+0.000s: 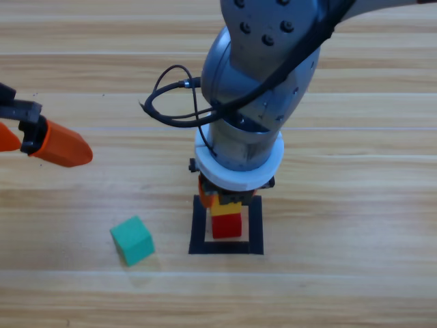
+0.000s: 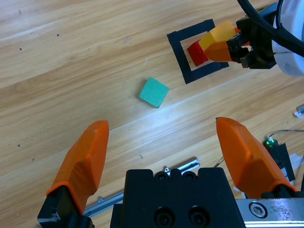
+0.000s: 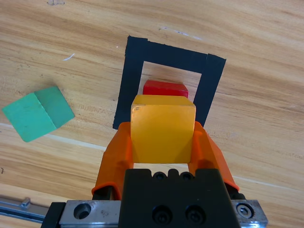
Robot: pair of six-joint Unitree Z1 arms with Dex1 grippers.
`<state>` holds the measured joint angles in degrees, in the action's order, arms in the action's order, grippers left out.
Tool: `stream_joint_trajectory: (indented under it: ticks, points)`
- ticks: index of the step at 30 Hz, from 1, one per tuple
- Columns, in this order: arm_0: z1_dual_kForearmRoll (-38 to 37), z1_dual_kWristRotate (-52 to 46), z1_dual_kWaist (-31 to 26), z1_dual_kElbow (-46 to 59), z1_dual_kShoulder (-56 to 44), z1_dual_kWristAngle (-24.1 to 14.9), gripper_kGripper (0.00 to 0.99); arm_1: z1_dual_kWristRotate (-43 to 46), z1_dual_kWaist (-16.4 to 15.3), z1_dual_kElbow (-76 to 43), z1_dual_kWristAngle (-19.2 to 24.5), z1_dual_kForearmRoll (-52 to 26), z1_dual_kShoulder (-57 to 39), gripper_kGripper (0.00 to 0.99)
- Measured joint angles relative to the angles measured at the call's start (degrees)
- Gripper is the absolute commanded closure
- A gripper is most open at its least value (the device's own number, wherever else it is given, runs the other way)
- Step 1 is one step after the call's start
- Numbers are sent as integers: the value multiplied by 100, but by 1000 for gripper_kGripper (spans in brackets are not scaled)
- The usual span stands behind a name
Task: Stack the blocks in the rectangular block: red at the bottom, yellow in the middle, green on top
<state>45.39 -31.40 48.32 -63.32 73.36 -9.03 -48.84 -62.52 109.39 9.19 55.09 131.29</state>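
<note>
The right arm is reaching down from the top edge to the middle, its wrist pointing at the table, and the right gripper (image 3: 163, 142) is clamping its 2 jaws together. The left gripper (image 2: 164, 156) is waiting at the left edge, jaws spread wide.

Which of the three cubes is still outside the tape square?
The green cube, alone on bare wood left of the tape square. The red cube sits inside it, and the yellow cube is clamped in the right tool above it.
</note>
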Motion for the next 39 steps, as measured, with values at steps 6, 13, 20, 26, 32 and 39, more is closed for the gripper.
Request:
stream_joint_trajectory:
  ticks: [6,13,20,26,32,39]
  points:
    - [0,-1,0,0,0,0,28,-20,0,-1,18,0,35,915]
    - [0,-1,0,0,3,0,30,-23,-9,5,34,0,201,912]
    - [-2,-1,-1,0,3,0,31,-23,-15,6,45,1,200,4]
    - [-12,-2,-1,0,3,0,31,-23,-16,-7,45,1,223,0]
    - [-32,-8,-1,0,3,0,59,260,-17,6,51,1,165,0]
    - [-252,-716,-207,-3,47,-100,59,1084,-142,-1475,214,-1327,-1278,0]
